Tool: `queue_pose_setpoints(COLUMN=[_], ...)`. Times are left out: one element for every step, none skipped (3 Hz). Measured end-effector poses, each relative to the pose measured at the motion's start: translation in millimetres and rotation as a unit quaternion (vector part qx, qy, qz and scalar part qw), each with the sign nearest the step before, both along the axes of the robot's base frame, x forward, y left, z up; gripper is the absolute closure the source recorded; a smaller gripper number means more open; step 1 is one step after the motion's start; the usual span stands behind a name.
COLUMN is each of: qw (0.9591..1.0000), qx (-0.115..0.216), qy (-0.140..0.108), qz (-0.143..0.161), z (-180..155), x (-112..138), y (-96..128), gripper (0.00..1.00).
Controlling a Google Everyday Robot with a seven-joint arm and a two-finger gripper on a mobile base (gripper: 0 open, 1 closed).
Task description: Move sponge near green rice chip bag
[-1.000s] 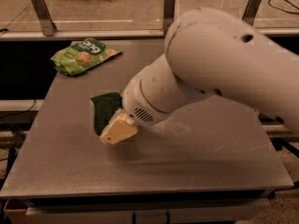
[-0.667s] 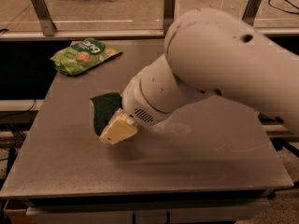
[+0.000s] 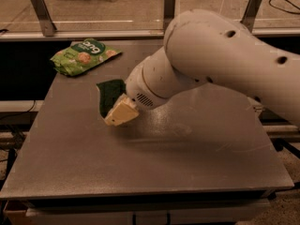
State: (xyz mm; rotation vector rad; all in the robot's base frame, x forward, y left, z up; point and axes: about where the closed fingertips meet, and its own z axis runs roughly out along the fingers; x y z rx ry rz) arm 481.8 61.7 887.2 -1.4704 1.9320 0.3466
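Grey worktop (image 3: 187,163) filled our view; the sponge (image 3: 108,93) and the hand (image 3: 121,114) at its lower edge had shifted up-frame toward the bag (image 3: 84,55) at upper left, still apart. The hand gripped it.

Grey table (image 3: 164,168) bears green rice chip bag (image 3: 84,55), pincer (image 3: 121,114) holding sponge above table.

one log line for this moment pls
gripper: holding near end of dark green wavy-edged sponge | sponge: over mid-table | crinkled light-green chip bag: far-left corner of grey table, apart from sponge | task: not done
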Motion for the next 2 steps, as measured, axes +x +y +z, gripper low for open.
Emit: queue_pose_setpoints(qw=[0.9998, 0.9996], qx=[0.01, 0.02], qy=[-0.013, -0.017], qz=[-0.009, -0.013], z=[-7.4, -17.7], x=[54.2, 103.3], y=[2.4, 12.3], gripper=[1.0, 1.0])
